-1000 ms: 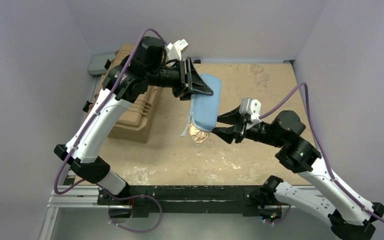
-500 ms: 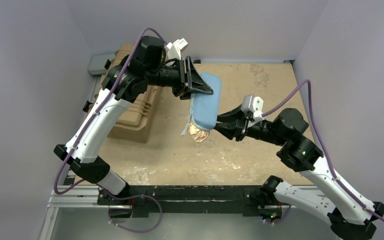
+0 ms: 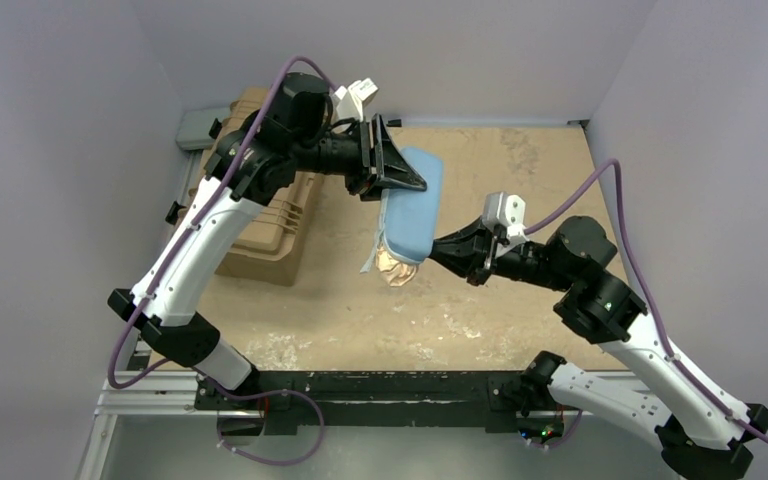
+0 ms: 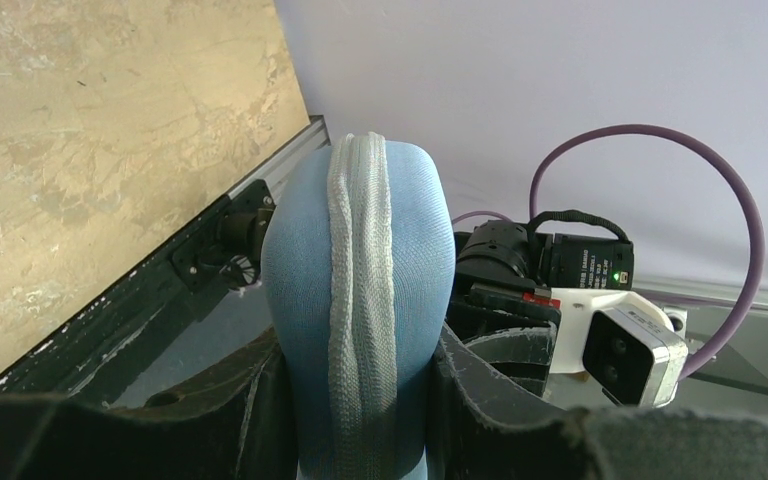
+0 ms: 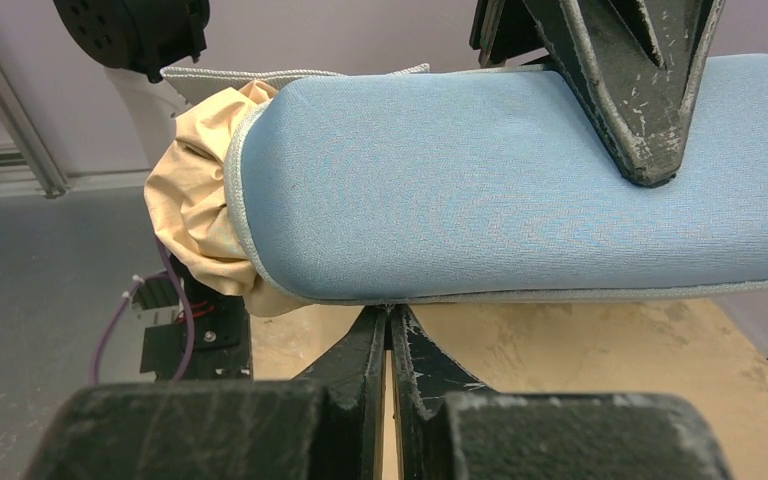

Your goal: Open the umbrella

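A light-blue fabric sleeve point(image 3: 412, 200) hangs above the table with my left gripper point(image 3: 410, 190) shut across its upper half. In the left wrist view the sleeve point(image 4: 360, 300) fills the gap between the jaws of that gripper point(image 4: 360, 400). The umbrella shows only as crumpled beige cloth point(image 3: 395, 268) bulging from the sleeve's near open end point(image 5: 195, 210); its shaft and handle are hidden. My right gripper point(image 3: 438, 246) is shut, its tips point(image 5: 388, 312) pressed together against the grey seam along the sleeve's edge point(image 5: 510, 180). Whether any fabric is pinched between them does not show.
A tan ribbed hard case point(image 3: 270, 220) lies at the left under my left arm, with a small grey box point(image 3: 198, 128) behind it. The sandy tabletop point(image 3: 520, 170) is walled in by pale panels at the back and both sides.
My right gripper has closed from open to shut at the sleeve's side seam. The left gripper and the sleeve have stayed where they were.
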{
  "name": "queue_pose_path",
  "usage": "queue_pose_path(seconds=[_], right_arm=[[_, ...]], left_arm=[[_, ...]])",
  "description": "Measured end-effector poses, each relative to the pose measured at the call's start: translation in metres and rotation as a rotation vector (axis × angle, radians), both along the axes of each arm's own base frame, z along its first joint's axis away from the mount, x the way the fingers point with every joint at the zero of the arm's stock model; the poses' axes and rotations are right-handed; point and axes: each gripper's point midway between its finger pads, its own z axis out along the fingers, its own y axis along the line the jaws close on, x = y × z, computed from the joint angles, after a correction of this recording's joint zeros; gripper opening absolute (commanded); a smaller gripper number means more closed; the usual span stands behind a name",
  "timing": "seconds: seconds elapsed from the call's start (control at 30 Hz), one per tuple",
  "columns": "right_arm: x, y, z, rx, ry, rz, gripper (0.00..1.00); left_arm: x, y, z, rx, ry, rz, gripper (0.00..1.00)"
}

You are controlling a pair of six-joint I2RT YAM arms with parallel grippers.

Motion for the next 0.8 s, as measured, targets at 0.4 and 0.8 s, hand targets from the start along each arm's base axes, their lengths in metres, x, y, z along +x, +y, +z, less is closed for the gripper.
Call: queue_pose_path(seconds=[0.4,0.8], right_arm=[[-0.004,0.0,-0.011,-0.036,0.032,0.013,0.0],[0.009,-0.003,-0.022,-0.068,0.06,-0.062,0.0]], left_arm=[[-0.008,0.0,-0.018,0.023,0.027,-0.06,0.0],[-0.019,0.007,-0.029,0.046,0.019,-0.072,0.0]])
